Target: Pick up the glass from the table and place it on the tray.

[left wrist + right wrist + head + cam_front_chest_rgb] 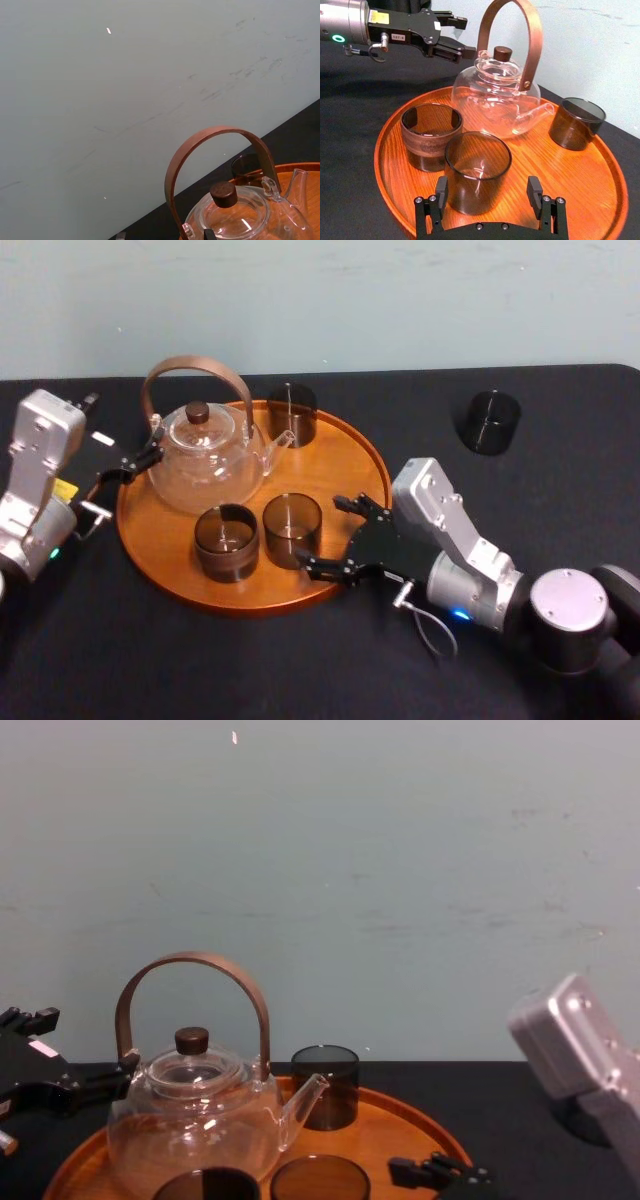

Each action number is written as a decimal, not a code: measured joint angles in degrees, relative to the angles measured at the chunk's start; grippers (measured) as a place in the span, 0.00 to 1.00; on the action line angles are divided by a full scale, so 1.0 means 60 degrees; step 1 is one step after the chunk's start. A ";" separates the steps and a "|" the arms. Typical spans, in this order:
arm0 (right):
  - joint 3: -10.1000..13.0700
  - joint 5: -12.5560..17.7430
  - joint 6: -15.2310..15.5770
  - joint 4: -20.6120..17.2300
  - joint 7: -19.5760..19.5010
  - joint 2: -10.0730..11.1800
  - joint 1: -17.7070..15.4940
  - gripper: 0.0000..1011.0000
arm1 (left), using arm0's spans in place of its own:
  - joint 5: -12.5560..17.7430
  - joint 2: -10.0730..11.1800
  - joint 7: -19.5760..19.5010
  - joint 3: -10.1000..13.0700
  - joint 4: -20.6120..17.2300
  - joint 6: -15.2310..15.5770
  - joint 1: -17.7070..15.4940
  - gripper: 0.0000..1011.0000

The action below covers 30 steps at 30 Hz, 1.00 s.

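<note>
A smoky glass (291, 530) (477, 167) stands upright at the front of the round wooden tray (340, 455) (580, 175). My right gripper (325, 535) (488, 192) is open at the tray's front right rim, its fingers (535, 192) just short of that glass and holding nothing. Another dark glass (488, 420) stands alone on the black table (560, 480) at the back right. My left gripper (130, 468) (451, 36) hovers open at the tray's left side, close to the glass teapot (205, 455) (195, 1125).
A glass with a wooden band (225, 542) (431, 135) stands beside the front glass. A third glass (291, 412) (325, 1085) (247, 167) sits at the tray's back by the teapot's spout. A pale wall (350, 870) rises behind the table.
</note>
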 joint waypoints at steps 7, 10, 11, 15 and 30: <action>0.0252 0.0074 0.0179 -0.0656 -0.0077 0.0409 -0.0440 0.99 | 0.0000 0.0000 0.0001 0.0000 0.0000 0.0000 0.0000 1.00; 0.0375 0.0076 0.0291 -0.0934 -0.0134 0.0634 -0.0642 0.99 | 0.0000 0.0000 0.0000 0.0000 0.0000 0.0000 -0.0001 1.00; 0.0405 0.0077 0.0306 -0.0991 -0.0143 0.0676 -0.0680 0.99 | 0.0000 0.0000 0.0000 0.0000 0.0000 0.0000 -0.0001 1.00; 0.0600 0.0052 0.0370 -0.1245 -0.0236 0.0950 -0.0904 0.99 | 0.0000 0.0000 0.0001 0.0000 0.0000 0.0000 0.0000 1.00; 0.1753 -0.0225 0.0250 -0.1298 -0.0902 0.1327 -0.1275 0.99 | 0.0000 0.0000 0.0001 0.0000 0.0000 0.0000 0.0000 1.00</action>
